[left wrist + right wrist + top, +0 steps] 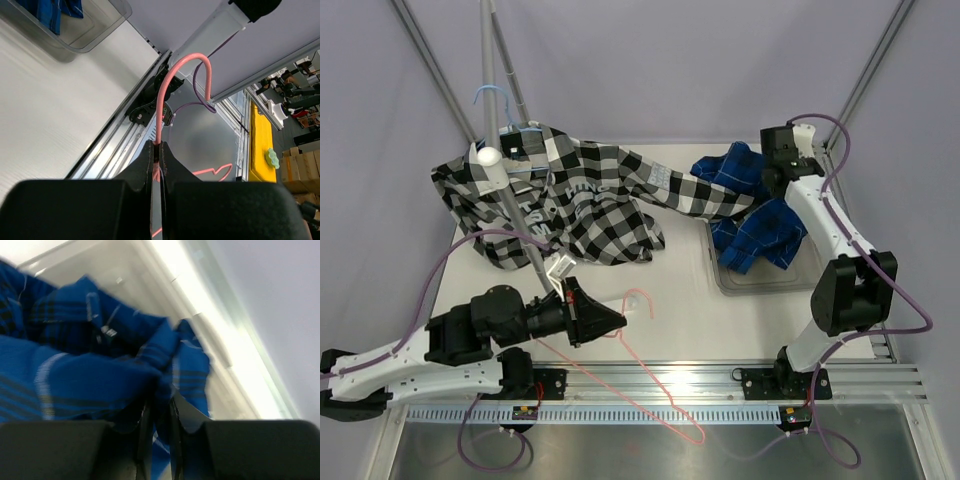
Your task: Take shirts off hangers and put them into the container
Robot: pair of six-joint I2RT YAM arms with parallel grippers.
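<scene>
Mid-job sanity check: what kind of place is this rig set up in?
Probably a robot test cell in a lab or warehouse-like workshop: a white table with an aluminium rail along its near edge, metal struts framing plain pale walls, and cardboard boxes stacked beyond it.

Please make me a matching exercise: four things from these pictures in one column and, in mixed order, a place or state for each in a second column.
1 pink hanger
2 blue plaid shirt
3 checked shirt
4 container

A draped around the rack pole
B see-through, on the right of the table
C between the left fingers
D pinched by the right fingers

Pairs: 1-C, 2-D, 3-A, 4-B
</scene>
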